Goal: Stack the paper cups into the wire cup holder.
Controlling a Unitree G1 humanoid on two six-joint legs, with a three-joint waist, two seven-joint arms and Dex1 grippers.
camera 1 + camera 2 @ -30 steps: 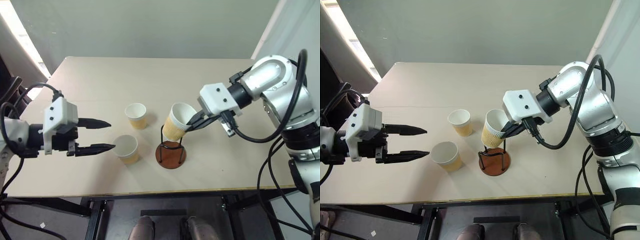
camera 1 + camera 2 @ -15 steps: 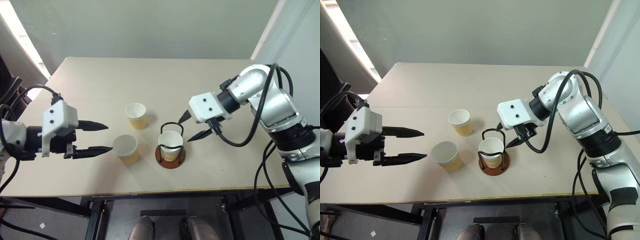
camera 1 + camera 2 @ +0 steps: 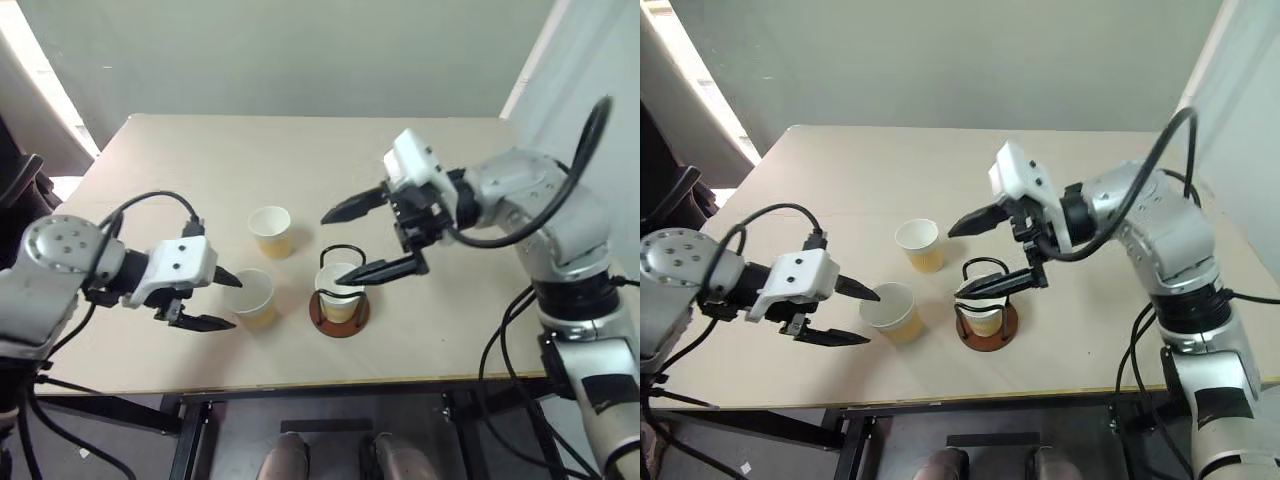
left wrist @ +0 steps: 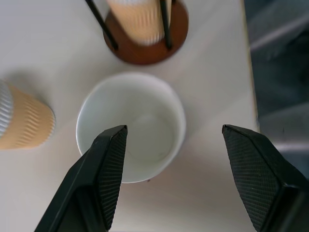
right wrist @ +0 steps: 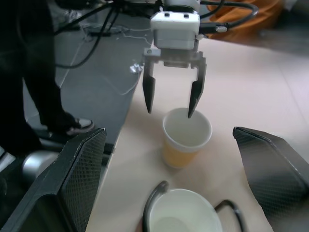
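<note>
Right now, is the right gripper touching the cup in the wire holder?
Apart. The right wrist view shows the right gripper open, fingers wide of the cup.

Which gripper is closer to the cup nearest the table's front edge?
Left. The left gripper is open right at that cup, one finger over its rim. The right gripper is open above the holder, further off.

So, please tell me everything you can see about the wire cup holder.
The wire cup holder has a round reddish-brown disc base, wood-like in look, and thin black wire loops rising upright from it. It stands on the beige table, near the front edge, right of two loose paper cups. One paper cup sits upright inside the loops, mouth up, resting on the base. The open right claw hangs just above it; whether its lower finger touches the wire cannot be told.
</note>
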